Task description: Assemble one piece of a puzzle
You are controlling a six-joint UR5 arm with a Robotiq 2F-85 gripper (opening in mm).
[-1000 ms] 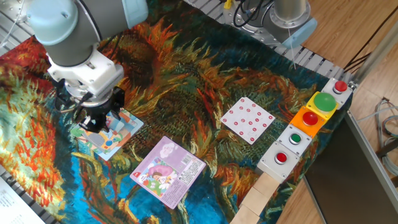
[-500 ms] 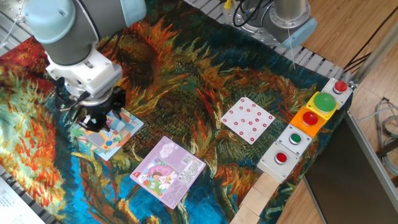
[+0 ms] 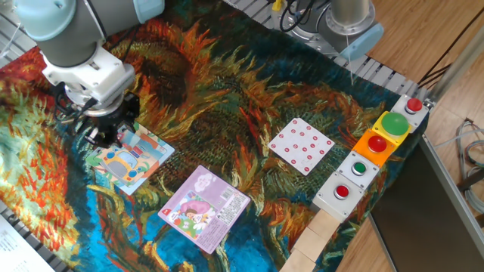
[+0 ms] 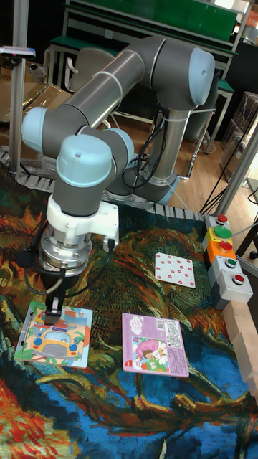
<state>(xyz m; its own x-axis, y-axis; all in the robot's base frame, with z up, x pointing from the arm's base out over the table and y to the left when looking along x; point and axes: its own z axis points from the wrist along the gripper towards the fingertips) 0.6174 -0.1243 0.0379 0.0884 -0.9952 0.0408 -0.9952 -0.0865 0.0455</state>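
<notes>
Sunflower cloth (image 3: 227,91); puzzle (image 4: 56,338) beneath claw (image 4: 53,313)

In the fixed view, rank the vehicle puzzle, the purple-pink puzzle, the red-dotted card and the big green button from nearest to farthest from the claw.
1. Vehicle puzzle, directly under the claw.
2. Purple-pink puzzle, toward the front edge.
3. Red-dotted card, mid-table.
4. Big green button, on the button row along the right side.

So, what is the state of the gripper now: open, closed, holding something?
Gripper: over the top edge of the puzzle; open or closed cannot be told.
</notes>
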